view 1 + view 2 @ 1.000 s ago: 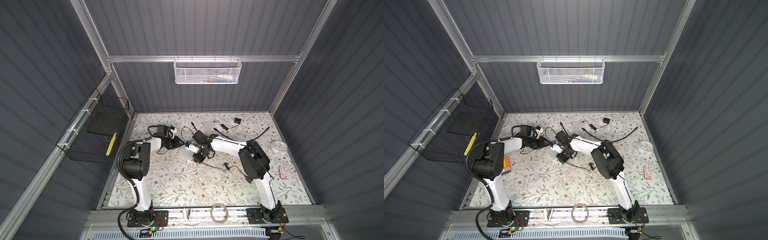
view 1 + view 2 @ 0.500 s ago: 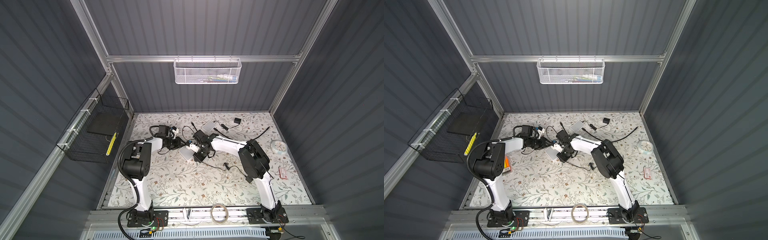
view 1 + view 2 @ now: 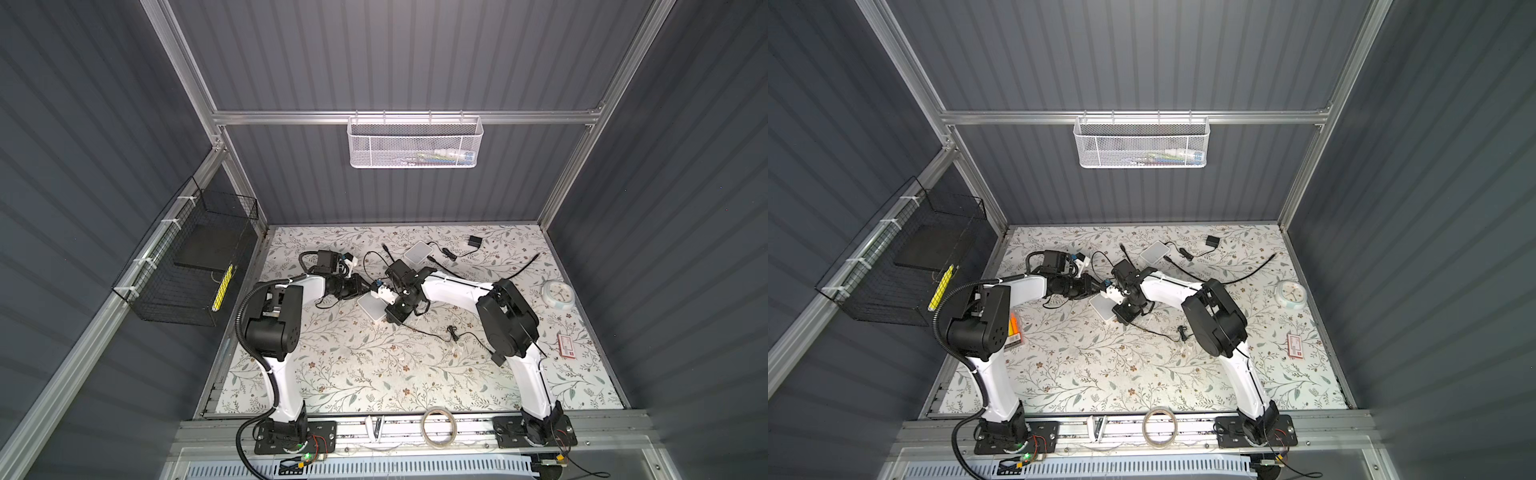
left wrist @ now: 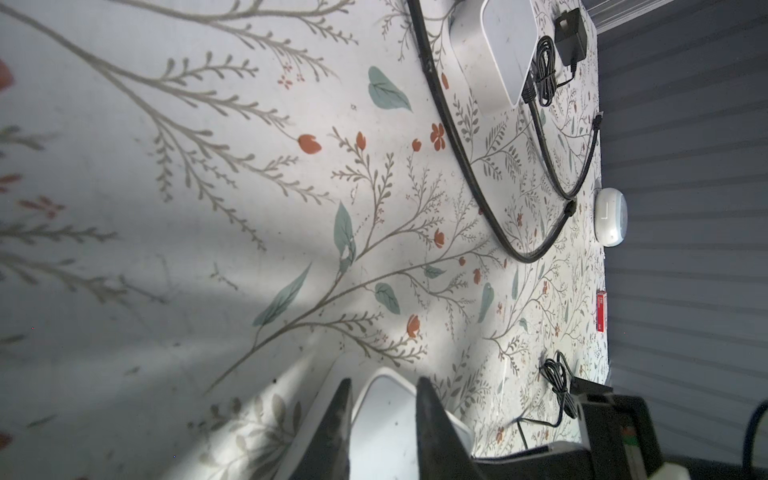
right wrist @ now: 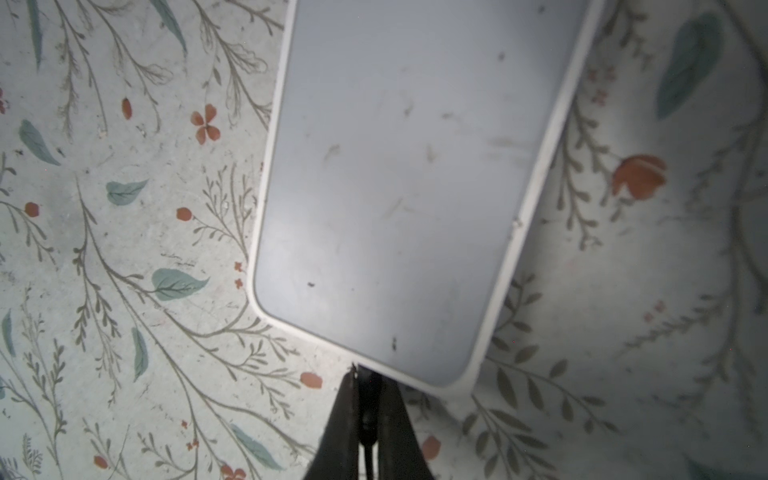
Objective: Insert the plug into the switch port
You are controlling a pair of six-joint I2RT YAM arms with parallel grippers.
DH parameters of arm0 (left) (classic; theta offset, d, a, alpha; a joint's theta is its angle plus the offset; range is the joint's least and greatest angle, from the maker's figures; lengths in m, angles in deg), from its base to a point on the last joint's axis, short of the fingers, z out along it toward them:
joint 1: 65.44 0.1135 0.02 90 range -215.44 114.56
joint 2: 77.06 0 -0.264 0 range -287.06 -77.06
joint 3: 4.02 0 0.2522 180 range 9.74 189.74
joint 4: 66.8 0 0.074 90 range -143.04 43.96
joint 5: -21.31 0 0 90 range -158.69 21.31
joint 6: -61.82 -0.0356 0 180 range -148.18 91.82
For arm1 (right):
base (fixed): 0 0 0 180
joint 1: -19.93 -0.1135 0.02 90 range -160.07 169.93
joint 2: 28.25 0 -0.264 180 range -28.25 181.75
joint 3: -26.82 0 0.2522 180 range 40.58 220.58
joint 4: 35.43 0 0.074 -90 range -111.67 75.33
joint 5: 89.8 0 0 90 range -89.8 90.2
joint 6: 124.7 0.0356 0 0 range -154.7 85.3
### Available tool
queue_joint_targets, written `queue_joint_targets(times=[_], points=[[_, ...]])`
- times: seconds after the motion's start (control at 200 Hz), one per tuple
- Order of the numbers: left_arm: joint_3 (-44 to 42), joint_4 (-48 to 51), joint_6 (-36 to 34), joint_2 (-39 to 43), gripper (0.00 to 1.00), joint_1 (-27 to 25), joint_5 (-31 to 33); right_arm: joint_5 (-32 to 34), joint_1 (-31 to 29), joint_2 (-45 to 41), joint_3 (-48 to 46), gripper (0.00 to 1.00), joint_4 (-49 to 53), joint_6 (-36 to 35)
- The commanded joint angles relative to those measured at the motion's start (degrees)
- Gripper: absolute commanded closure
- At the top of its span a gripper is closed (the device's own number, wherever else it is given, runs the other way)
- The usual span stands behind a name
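Two switches are counted on the floral worktop [image 3: 374, 374]: the middle switch [image 3: 370, 307], near the left hand's part-open fingers, and a spare switch [image 3: 417, 252] behind. One clock [image 3: 558, 294] and one red card [image 3: 567, 345] are left well aside. The plug [image 5: 369, 399] is clamped in the right hand [image 5: 368, 382], right at the middle switch's edge.

Both top views look down from high above the near edge onto the whole floral table [image 3: 353, 374]. My left wrist camera skims low over it, rolled sideways, facing the right wall [image 4: 685, 208], past my left gripper [image 4: 383, 382]. My right wrist camera looks straight down from close. All four views share the white switch [image 3: 371, 307].
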Motion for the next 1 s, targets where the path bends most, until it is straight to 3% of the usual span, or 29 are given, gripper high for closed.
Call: queue_joint_targets(times=[0.0,0.3,0.68,0.996], points=[[-0.91,0.54,-0.7,-0.36,0.73,-0.38,-0.8,-0.3,0.19,0.85,1.34,1.0,0.05,0.98],[-2.09,-0.01,-0.5,-0.18,0.73,-0.38,-1.46,-0.3,0.2,1.84,2.86,1.0,-0.1,1.91],[-2.13,3.26,-3.79,1.14,0.65,-0.38,0.9,0.11,0.2,1.88,3.15,1.0,-0.42,2.41],[-3.06,4.31,-4.88,1.35,0.77,-0.82,1.92,0.13,0.2,1.8,3.23,1.0,-1.14,3.2]])
